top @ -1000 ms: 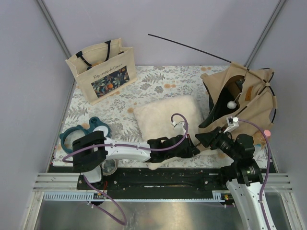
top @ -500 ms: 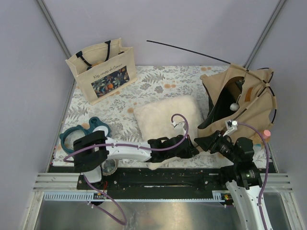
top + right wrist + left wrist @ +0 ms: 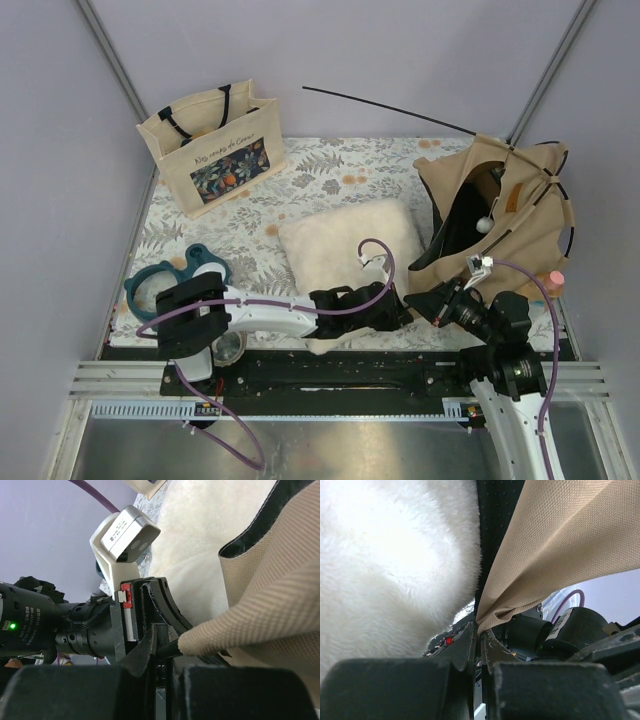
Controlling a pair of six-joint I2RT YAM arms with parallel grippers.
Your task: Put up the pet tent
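We have the pet tent point(image 3: 510, 215) slumped at the right side of the table point(image 3: 300, 175), just beside the pillow point(image 3: 345, 245). Our left gripper point(image 3: 479, 636) is clamped on its near fabric edge; our right gripper is shut beside it. We should draw that edge taut and level, pulling evenly so neither pinch slips.

tote bag point(image 3: 212, 148): back left, upright | cream pillow point(image 3: 345, 245): centre | teal rings point(image 3: 165, 283): front left
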